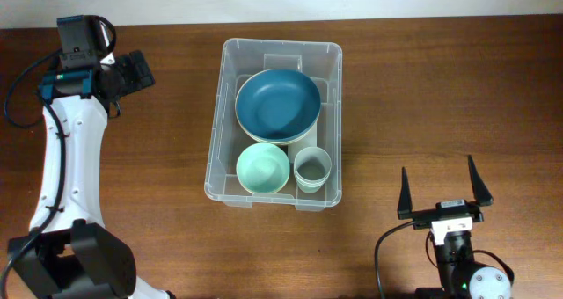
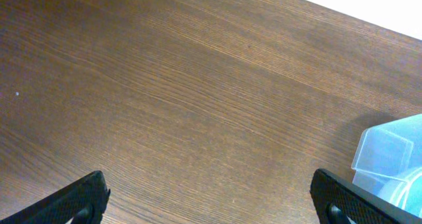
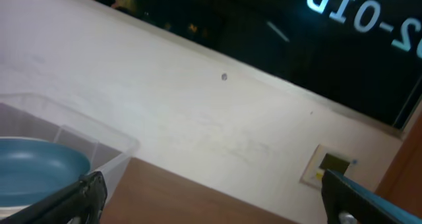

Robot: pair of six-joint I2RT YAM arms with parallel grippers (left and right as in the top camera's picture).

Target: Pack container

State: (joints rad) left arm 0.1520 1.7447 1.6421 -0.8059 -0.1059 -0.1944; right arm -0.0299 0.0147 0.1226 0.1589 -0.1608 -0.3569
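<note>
The container (image 1: 218,114) sits mid-table, long side running away from me, with a blue bowl (image 1: 277,104) nested on a pale one at the far end and a mint bowl (image 1: 263,168) and a small cup (image 1: 311,168) side by side at the near end. I see nothing loose outside it, so I judge the packing done or nearly so. My left gripper (image 2: 211,197) hangs over bare table (image 1: 440,70), well to the container's left, jaws wide and empty. My right gripper (image 1: 438,180) is near its right front corner, also spread and empty. The best course is to keep both clear of the rim, so I don't nudge the stack.
</note>
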